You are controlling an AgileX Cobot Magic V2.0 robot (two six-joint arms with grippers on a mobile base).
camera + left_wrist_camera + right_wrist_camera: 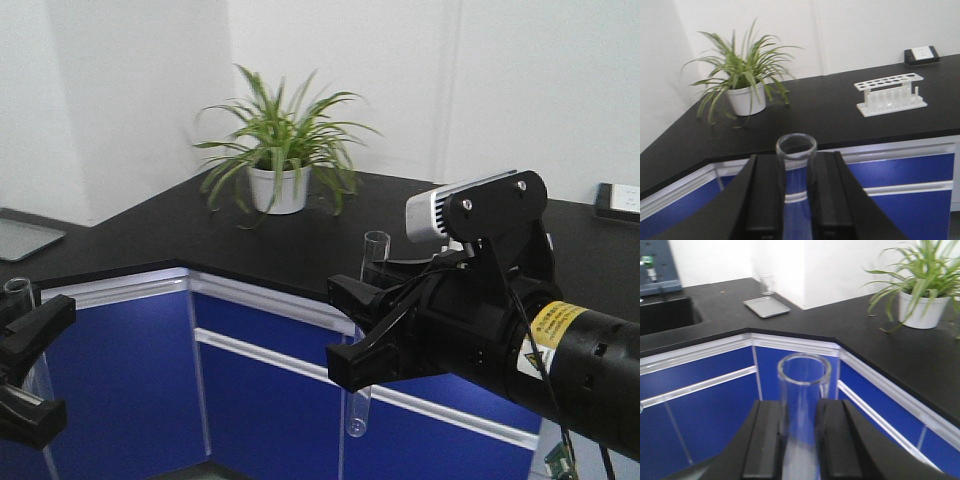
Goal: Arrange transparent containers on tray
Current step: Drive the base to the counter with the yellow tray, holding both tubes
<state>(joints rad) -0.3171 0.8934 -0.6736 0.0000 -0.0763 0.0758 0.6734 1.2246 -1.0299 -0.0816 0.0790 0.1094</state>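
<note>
Each gripper holds one transparent container, a clear glass test tube, upright in the air in front of the blue cabinets. In the front view, my right gripper [352, 335] is shut on a tube [375, 252] whose rounded bottom hangs below the fingers. My left gripper [42, 365] at the lower left is shut on another tube [19, 292]. In the left wrist view the tube rim [796, 145] rises above my left gripper [796, 200]. In the right wrist view the tube [804, 375] stands between the pads of my right gripper [801, 440]. The tray is in view.
A black L-shaped counter [300, 235] tops the blue cabinets [130, 380]. On it stand a potted plant [278, 150], a white test tube rack [890, 94], a grey metal tray [766, 306] with a glass [767, 284] behind it, and a sink [665, 315]. A socket [921, 54] sits by the wall.
</note>
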